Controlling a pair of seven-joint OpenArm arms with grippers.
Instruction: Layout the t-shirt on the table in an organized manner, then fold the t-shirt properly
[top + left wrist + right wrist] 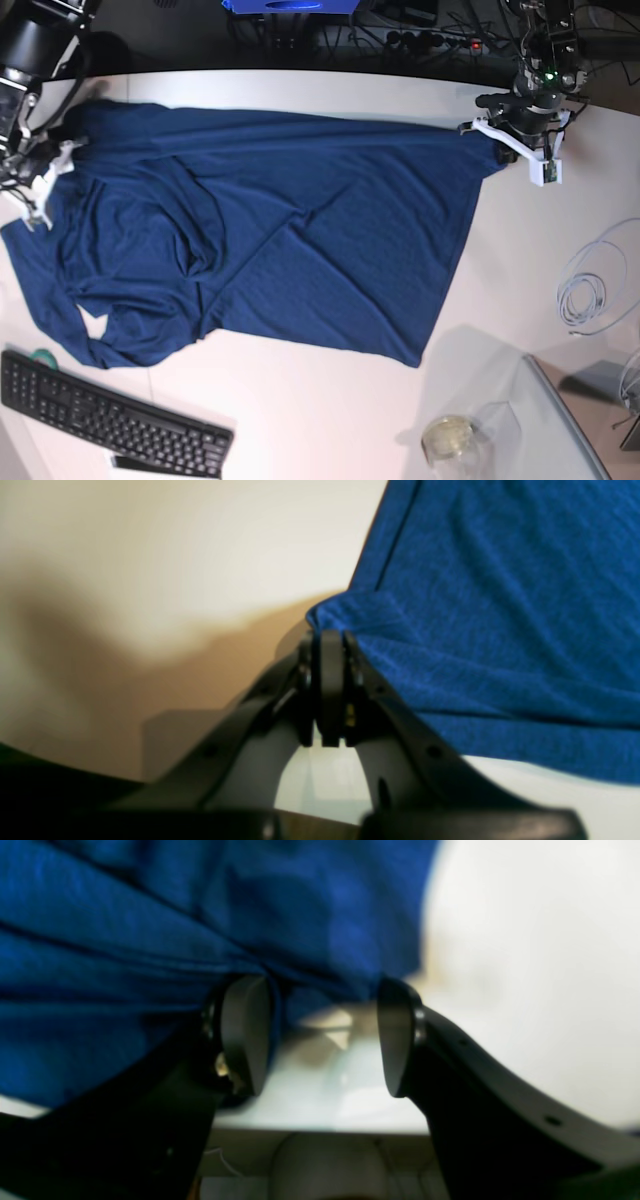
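In the base view the right pincer (38, 185) sat at the far left, over the left end of the t-shirt (270, 240). Its two pads stood apart with nothing clamped between them; in the right wrist view the right pincer (322, 1037) showed bare white bench (525, 965) in the gap, and bunched blue cloth (125, 940) lay against and beyond the left-hand pad (245, 1032). The right-hand pad hung over the bench, just clear of the fabric's edge.

From that pincer the t-shirt spread away rightward across the bench (330, 410), mostly flat, with a knot of creases and a folded-over patch close to the right pincer and smoother cloth further from it. Nearer the camera than the right pincer, below the garment's lower left edge, lay a black keyboard (110, 420).

At the far right end of the garment, the left pincer (497, 135) had its pads pressed together on the t-shirt's upper corner. The left wrist view showed the left pincer (330, 640) closed on the very tip of the blue cloth (500, 630), which fanned out to the right of it and drooped down toward the bench (200, 555). Beyond the left pincer, off the cloth, a coil of pale cable (590, 285) rested on the bench, and a clear glass container (450, 437) stood near the front edge.
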